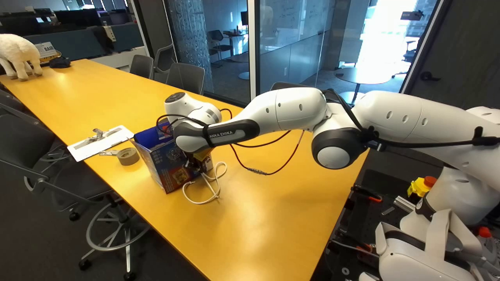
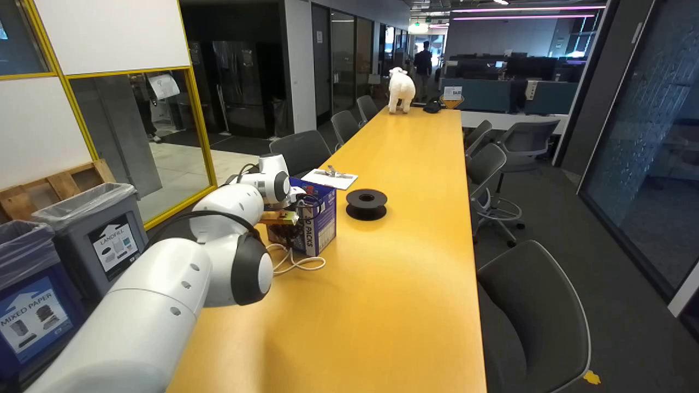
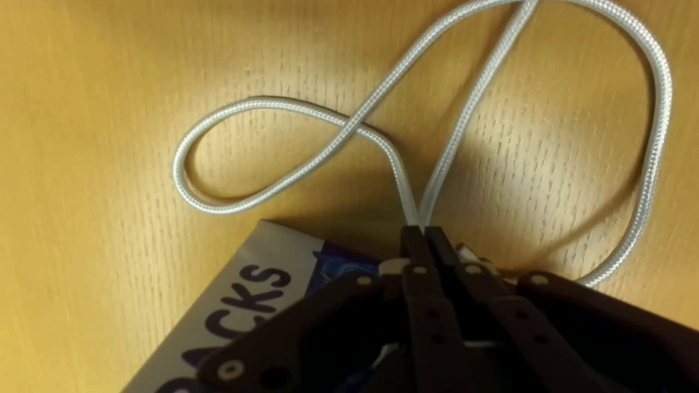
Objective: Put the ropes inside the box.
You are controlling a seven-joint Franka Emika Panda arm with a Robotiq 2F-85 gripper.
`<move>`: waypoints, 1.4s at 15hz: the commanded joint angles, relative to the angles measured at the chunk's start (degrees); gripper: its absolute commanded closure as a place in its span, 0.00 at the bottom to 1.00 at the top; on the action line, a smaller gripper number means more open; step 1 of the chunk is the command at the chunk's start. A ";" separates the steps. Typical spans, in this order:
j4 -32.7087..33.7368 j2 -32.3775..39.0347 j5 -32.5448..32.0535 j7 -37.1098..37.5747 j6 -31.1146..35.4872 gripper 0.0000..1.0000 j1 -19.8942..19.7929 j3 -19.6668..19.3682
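We see the black two-fingered claw (image 3: 422,233) clamped on white braided rope (image 3: 351,125), its loose loops lying on the yellow wooden worktop (image 1: 265,214) just beside the blue printed cardboard box (image 1: 170,160).

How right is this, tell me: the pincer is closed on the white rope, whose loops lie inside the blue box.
Not inside: the loops of the white rope lie on the table, outside the blue box, as the wrist view and an exterior view show. The pincer is indeed closed on the rope.
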 commanded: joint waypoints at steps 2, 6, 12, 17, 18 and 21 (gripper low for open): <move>0.84 1.30 -0.87 0.62 1.06 0.97 -0.31 -0.15; 1.04 0.37 -0.82 3.29 5.34 0.98 -0.41 -0.54; 0.15 -1.30 -1.41 10.41 13.23 0.98 -0.74 -2.75; 0.38 -3.89 -2.30 17.47 14.95 0.98 -0.92 -5.56; 0.50 -4.54 -2.64 19.49 15.37 0.98 -0.98 -6.11; 0.88 -6.85 -3.25 24.69 16.36 0.98 -1.18 -7.52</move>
